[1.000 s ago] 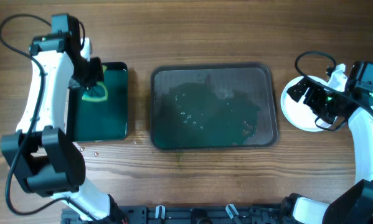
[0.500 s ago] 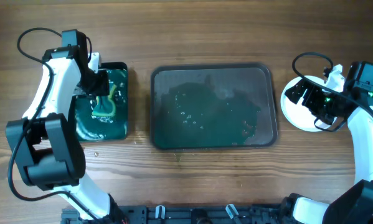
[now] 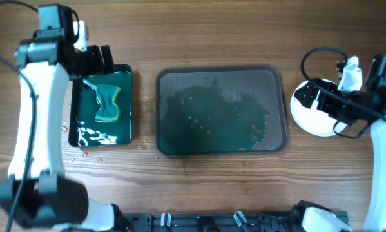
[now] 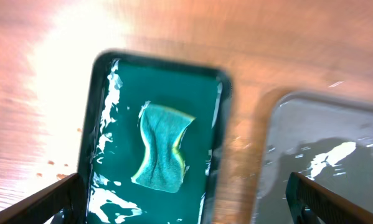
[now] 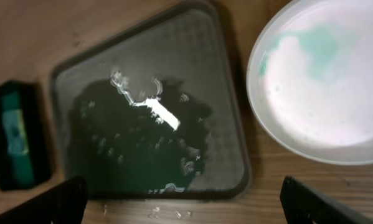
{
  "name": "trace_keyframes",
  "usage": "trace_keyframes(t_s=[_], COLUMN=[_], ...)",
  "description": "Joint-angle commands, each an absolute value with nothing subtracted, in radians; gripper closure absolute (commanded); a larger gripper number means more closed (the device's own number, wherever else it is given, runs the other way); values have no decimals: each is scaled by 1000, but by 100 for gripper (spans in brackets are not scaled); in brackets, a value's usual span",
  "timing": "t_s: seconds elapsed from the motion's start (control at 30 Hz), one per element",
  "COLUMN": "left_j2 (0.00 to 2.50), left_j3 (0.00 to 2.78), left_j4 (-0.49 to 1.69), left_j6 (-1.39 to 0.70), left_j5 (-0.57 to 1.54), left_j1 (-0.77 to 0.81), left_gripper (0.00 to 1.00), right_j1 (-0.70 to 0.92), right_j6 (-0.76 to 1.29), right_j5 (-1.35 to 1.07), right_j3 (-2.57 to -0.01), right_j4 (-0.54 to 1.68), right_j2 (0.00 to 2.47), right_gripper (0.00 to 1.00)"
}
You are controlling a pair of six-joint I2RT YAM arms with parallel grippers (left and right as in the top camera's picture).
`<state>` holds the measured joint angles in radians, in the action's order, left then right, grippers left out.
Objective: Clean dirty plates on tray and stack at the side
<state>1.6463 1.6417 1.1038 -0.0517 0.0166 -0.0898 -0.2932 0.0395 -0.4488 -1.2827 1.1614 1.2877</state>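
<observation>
A: What is on the far left?

B: The left gripper [image 3: 97, 61] hangs over the far end of the small dark green rectangular tray [image 3: 130, 109], its claw spread wide and gripping nothing. A teal-and-yellow waisted sponge [image 3: 107, 103] lies loose in that tray, with white glare [image 3: 89, 136] beside it.

A: And in the middle?

B: The large dark grey rounded-rectangle tray [image 3: 180, 80] sits on the wooden table [image 3: 199, 32], a dark green wet film [image 3: 212, 122] across its floor.

A: Where is the plate?

B: A round white plate [image 3: 308, 124] rests on the table just right of the grey tray, with a faint teal-green smear [image 5: 311, 43] on it. I cannot tell whether others lie beneath. The right gripper [image 3: 321, 106] hovers above it, its claw wide too and holding nothing.
</observation>
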Motion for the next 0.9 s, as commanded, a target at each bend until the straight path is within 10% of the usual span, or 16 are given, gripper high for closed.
trace_keyframes(t_s=[0.0,0.67,0.87], left_j2=[1590,1592,1592], left_j3=[1654,1654,1654], left_j4=[1108,1108,1108], left_j6=[-87,-87,-87], left_j5=[30,30,30], left_j1=[-87,-87,-87], left_gripper=[0,0,0], right_j1=[-267,-266,-216], right_j6=[-16,156,14], right_j5=[-420,-411,-415], right_j3=[-1415,-1480,-1289], right_j4=[1238,1372,1079], right_j2=[1163,756,675], right_gripper=[0,0,1])
